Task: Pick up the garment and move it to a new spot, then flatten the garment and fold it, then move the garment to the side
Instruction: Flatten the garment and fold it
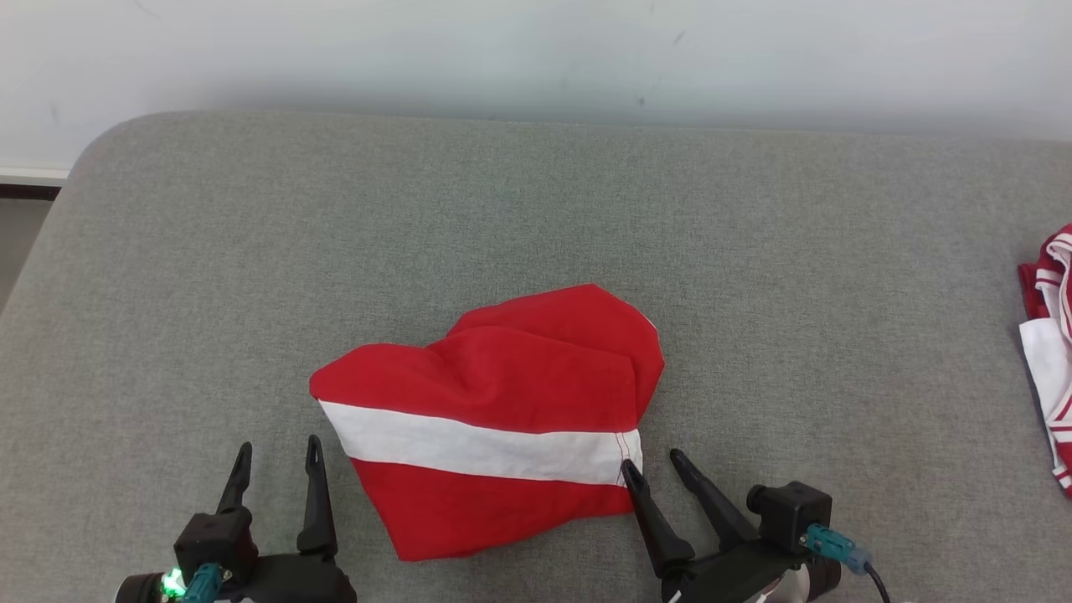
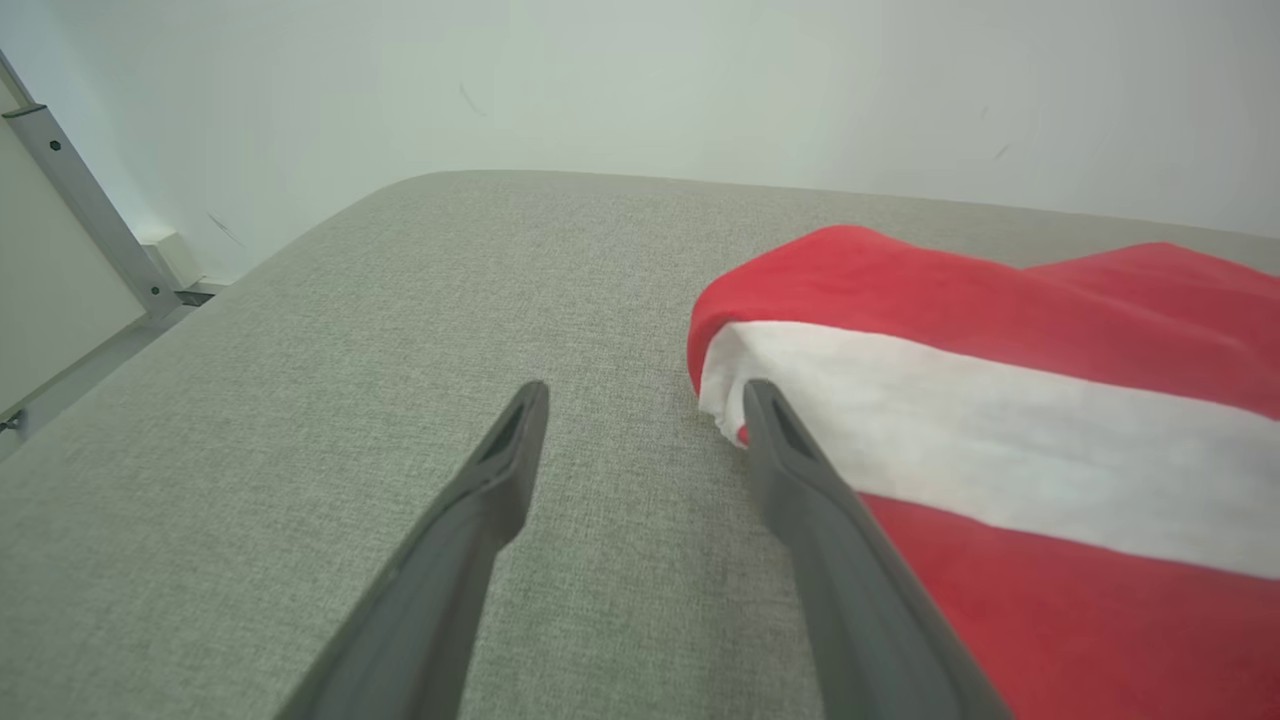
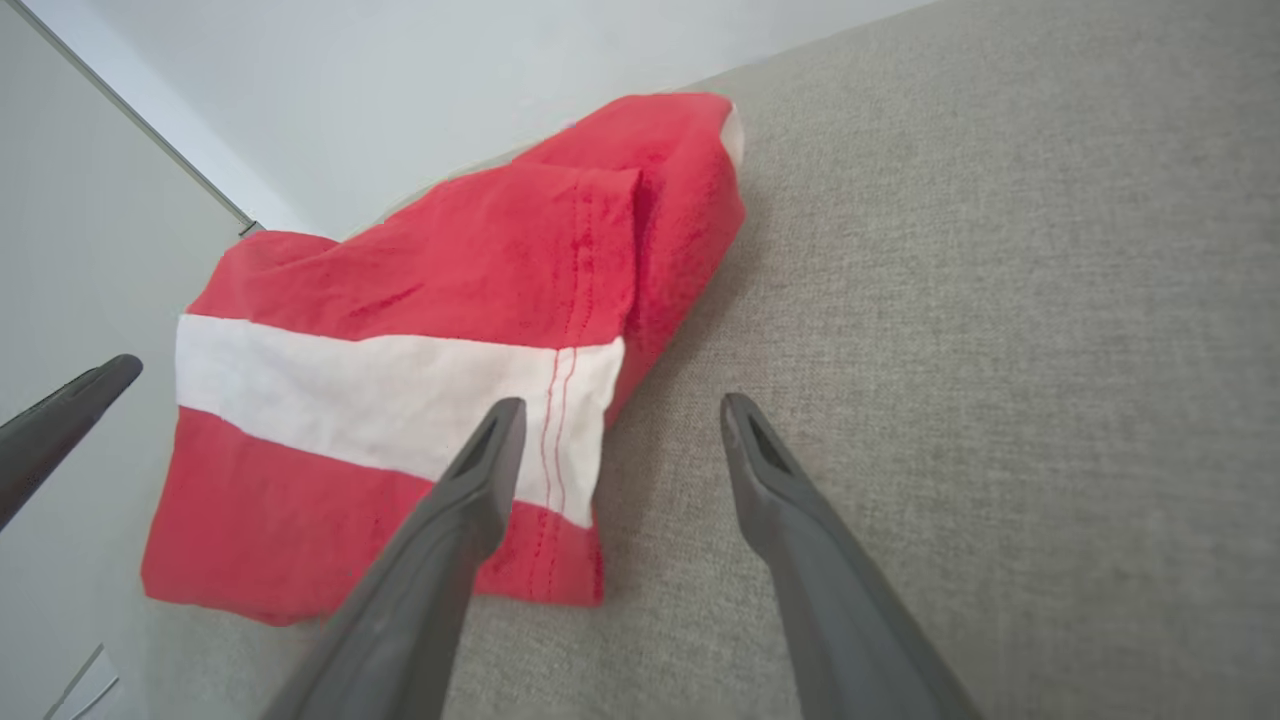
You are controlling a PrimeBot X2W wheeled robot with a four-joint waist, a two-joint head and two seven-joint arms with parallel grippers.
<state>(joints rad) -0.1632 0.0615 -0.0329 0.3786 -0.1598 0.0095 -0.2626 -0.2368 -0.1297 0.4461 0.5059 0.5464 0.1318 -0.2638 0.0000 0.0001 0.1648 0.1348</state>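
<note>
The head view shows the folded red garment [image 1: 494, 419] with 1 white band mid-pad on the grey woven pad [image 1: 536, 209]. The left gripper [image 1: 279, 444] is spread empty at its 8 o'clock, the right gripper [image 1: 652, 460] is spread empty at its 4 o'clock, and a second striped cloth [image 1: 1051, 335] lies at 3 o'clock. The left wrist view adds a metal rail [image 2: 80, 190] at 10 o'clock and the garment's soft, rounded corner beside 1 finger. The right wrist view adds red double stitching [image 3: 560, 400] down the white band.
</note>
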